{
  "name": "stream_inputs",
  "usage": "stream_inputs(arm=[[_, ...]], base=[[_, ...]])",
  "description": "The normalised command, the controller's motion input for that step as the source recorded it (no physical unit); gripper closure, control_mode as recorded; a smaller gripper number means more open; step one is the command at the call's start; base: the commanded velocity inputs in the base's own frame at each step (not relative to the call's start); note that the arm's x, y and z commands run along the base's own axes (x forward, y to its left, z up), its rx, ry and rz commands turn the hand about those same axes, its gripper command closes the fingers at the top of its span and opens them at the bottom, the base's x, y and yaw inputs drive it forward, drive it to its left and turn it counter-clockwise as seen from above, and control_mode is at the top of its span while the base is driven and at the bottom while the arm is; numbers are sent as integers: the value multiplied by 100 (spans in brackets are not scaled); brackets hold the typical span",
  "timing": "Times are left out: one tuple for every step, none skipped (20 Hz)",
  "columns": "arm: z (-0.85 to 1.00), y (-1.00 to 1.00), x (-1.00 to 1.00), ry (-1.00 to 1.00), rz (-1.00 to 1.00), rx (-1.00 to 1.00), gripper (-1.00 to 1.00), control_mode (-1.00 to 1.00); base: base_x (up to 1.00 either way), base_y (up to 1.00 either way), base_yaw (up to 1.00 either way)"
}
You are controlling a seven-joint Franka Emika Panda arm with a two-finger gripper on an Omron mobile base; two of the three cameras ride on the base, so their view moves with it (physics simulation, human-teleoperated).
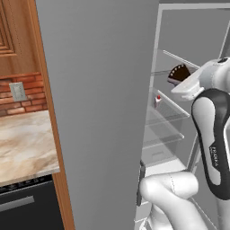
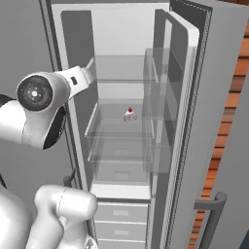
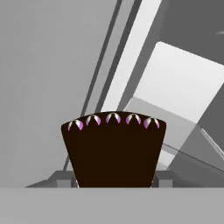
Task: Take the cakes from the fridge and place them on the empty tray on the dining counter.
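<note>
While the fridge (image 2: 194,121) stands with its right door swung open, its pale interior and clear glass shelves (image 2: 121,131) lie ahead of the tool, which is outside at the height of the upper shelves. The closed grey left door (image 1: 99,112) rises just beside the arm on its left, and beyond that door, well apart from the tool, lie a marble worktop (image 1: 24,148) over a black oven (image 1: 27,206), a red brick wall with a pale socket plate (image 1: 18,91), and a wooden frame (image 1: 49,112). Below the tool, at the bottom of the fridge, sit white drawers (image 2: 119,214). The tool (image 3: 114,181) is closed on the chocolate cake (image 3: 114,151), a dark brown wedge with a row of small white and purple dabs along its wide top edge; in the hand view the slice sits between the two finger tips, which press against its narrow lower end from either side. In the left base view the same chocolate cake (image 1: 179,72) shows at the front of the hand, its dotted rim turned away from the wrist, up by an upper glass shelf. The white cake with a red top (image 2: 130,115) rests on a lower glass shelf, below the tool and further back in the fridge, well apart from it and untouched.
</note>
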Motion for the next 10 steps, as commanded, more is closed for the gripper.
stream_inputs(arm=[[-1, 0, 0, 0, 0, 0, 100, -100], [-3, 0, 0, 0, 0, 0, 100, -100], [-1, 0, -11, 0, 0, 0, 100, -100], [0, 0, -40, 0, 0, 0, 100, -100], [0, 0, -73, 0, 0, 0, 100, -100], [0, 0, -100, -1, 0, 3, 100, -100], [0, 0, 0, 0, 0, 0, 100, 100], [0, 0, 0, 0, 0, 0, 100, 100], [0, 0, 0, 0, 0, 0, 100, 100], [0, 0, 0, 0, 0, 0, 100, 100]], base=[[0, 0, 0], [0, 0, 0], [0, 0, 0], [0, 0, 0], [0, 0, 0], [0, 0, 0], [-100, 0, 0], [-100, 0, 0], [-100, 0, 0], [-100, 0, 0]])
